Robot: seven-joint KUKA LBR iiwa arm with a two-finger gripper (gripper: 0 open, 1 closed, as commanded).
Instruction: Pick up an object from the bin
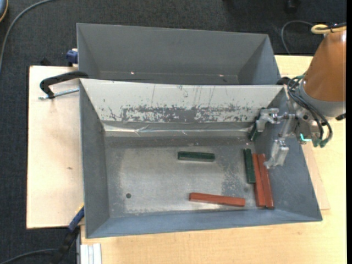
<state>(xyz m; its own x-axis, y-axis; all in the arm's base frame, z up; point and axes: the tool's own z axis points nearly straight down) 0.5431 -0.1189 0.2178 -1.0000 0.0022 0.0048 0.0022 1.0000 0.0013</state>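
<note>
The gripper (272, 144) hangs low at the right wall of the bin (165, 114). Whether it is open or closed cannot be told. Directly beneath it are the far ends of two long red bars side by side, which run from the gripper toward the near wall. A dark green bar (249, 168) lies close alongside, on the red bars' left. Well left of the gripper lies a second green bar (196, 156). Left and nearer lies a third red bar (217, 199).

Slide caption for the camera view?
Tool over two side-by-side red bars and green bar at bin's right wall; middle green bar and near red bar lie apart.
</note>
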